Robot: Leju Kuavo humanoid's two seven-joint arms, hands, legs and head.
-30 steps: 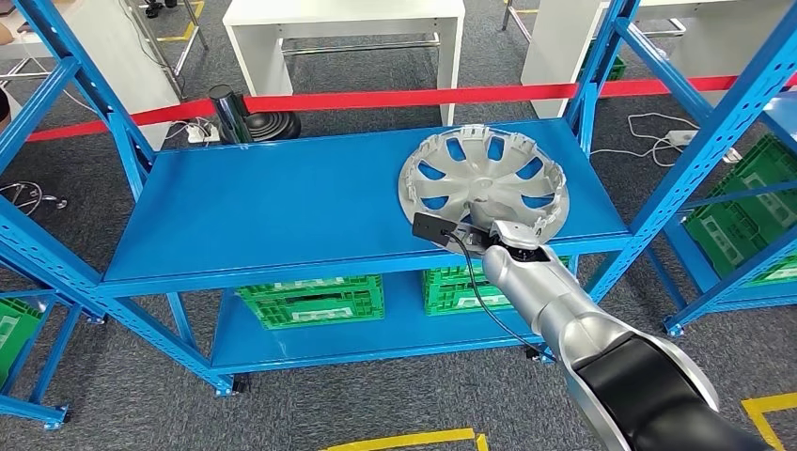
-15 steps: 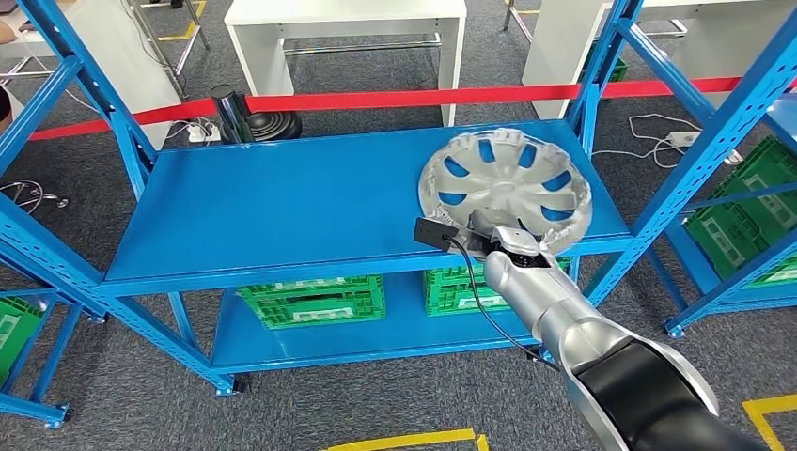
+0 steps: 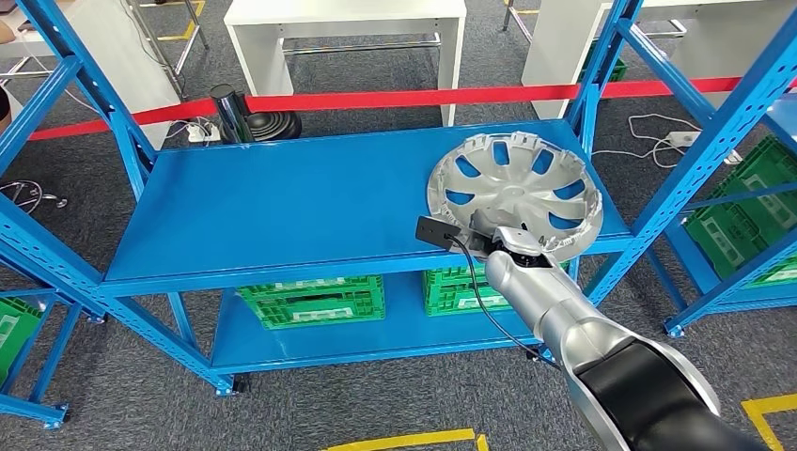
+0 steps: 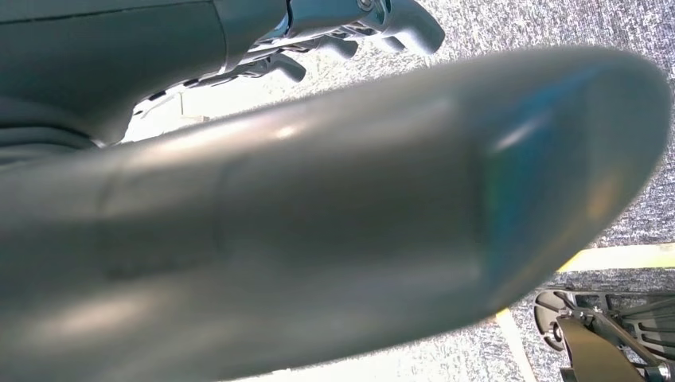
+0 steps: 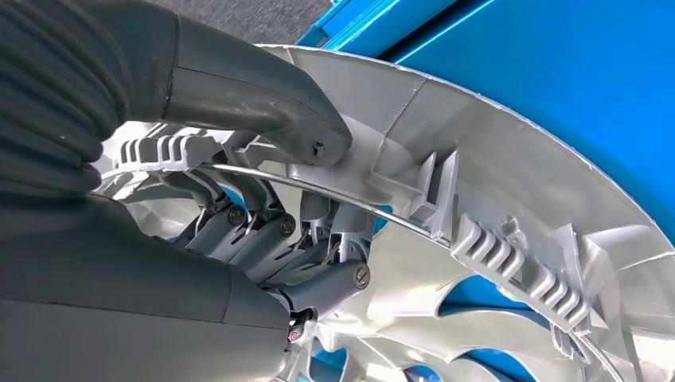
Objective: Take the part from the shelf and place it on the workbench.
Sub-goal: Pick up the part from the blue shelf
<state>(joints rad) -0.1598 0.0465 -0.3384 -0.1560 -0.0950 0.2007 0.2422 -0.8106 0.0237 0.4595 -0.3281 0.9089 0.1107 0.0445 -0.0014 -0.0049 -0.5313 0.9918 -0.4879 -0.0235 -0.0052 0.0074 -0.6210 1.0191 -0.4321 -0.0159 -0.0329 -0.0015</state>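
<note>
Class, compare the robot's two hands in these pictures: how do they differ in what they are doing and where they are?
The right hand grips the silver hubcap at its near rim, thumb over the edge; the left hand holds nothing, fingers loosely curled. The right hand reaches over the blue shelf; the left hand is seen against grey carpet. Both are grey.

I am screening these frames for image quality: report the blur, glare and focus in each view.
Head view: sharp and evenly lit, with mild glare on the silver wheel cover. Left wrist view: a large out-of-focus grey body part fills it, carpet behind sharper. Right wrist view: the right robot hand gripping the cover's rim is crisp; its near ribbed cover is soft and dark.
</note>
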